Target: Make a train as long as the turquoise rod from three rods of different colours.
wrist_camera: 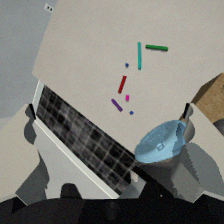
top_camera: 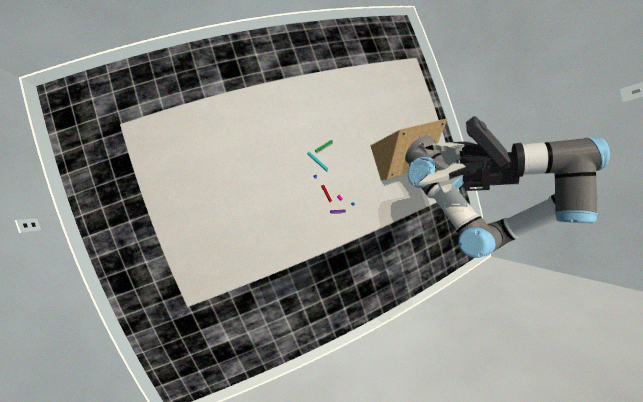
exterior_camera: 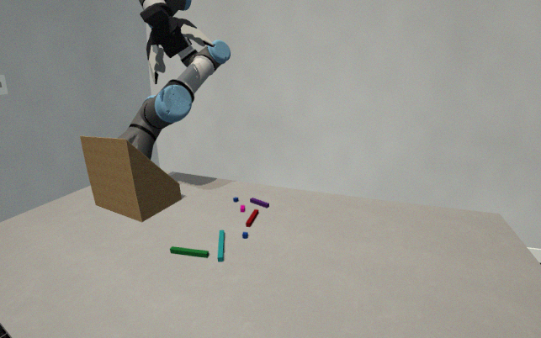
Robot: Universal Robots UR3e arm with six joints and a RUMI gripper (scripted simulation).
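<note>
The turquoise rod (top_camera: 317, 161) (exterior_camera: 221, 245) (wrist_camera: 139, 55) lies flat, with the green rod (top_camera: 324, 146) (exterior_camera: 189, 252) (wrist_camera: 156, 47) apart near one end. One blue rod (top_camera: 315, 176) (exterior_camera: 245, 235) (wrist_camera: 127, 65) lies between the turquoise and red rods. The red rod (top_camera: 326, 193) (exterior_camera: 252, 218) (wrist_camera: 122, 84) has the magenta rod (top_camera: 340, 197) (exterior_camera: 242, 208) (wrist_camera: 127, 98) beside it, not touching. The purple rod (top_camera: 338, 211) (exterior_camera: 259, 203) (wrist_camera: 116, 105) and another blue rod (top_camera: 353, 203) (exterior_camera: 236, 199) (wrist_camera: 131, 113) lie separately nearby. My gripper (exterior_camera: 184, 62) (wrist_camera: 109, 104) is open, empty, high above the table.
A wooden wedge-shaped block (top_camera: 389, 155) (exterior_camera: 113, 176) (wrist_camera: 212, 100) stands at the arm's base. The pale table (top_camera: 204, 175) (exterior_camera: 369, 261) (wrist_camera: 90, 50) ends at a dark tiled floor (top_camera: 264, 300). A blue arm joint (wrist_camera: 161, 142) shows between the fingers in the wrist view.
</note>
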